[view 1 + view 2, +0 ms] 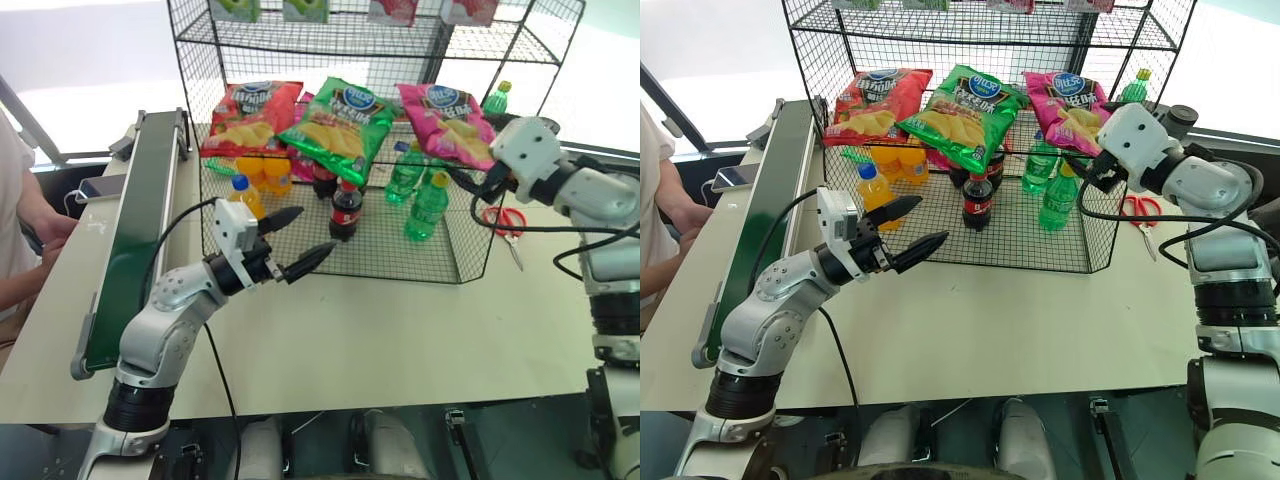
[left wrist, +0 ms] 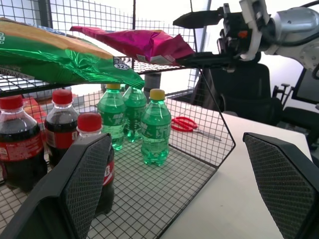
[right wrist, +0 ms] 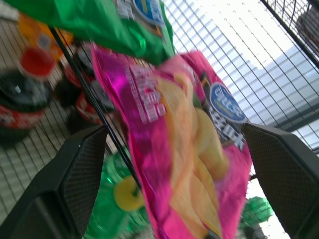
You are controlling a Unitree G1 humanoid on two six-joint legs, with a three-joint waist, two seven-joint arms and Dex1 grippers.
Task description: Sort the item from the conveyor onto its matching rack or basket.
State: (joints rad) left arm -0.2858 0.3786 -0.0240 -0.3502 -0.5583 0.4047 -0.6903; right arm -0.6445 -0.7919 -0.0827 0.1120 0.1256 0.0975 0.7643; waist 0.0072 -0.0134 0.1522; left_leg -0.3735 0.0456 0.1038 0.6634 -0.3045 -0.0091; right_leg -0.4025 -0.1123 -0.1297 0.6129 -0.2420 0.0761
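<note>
Pink chip bag [image 1: 447,122] on rack [image 1: 330,50] shelf, right gripper [image 2: 207,40] open alongside, left gripper [image 1: 300,242] open.

Bright daylight floods from behind the black wire-mesh rack [image 1: 330,45], washing out the background; the magenta-pink crinkly chip bag [image 3: 189,149] looks motion-blurred.

The pink chip bag [image 1: 446,122] lies on the rack [image 1: 420,262] shelf, rightmost of three bags, above bottles, conveyor [image 1: 135,225] apparently left on the worktop [image 1: 380,330].
</note>
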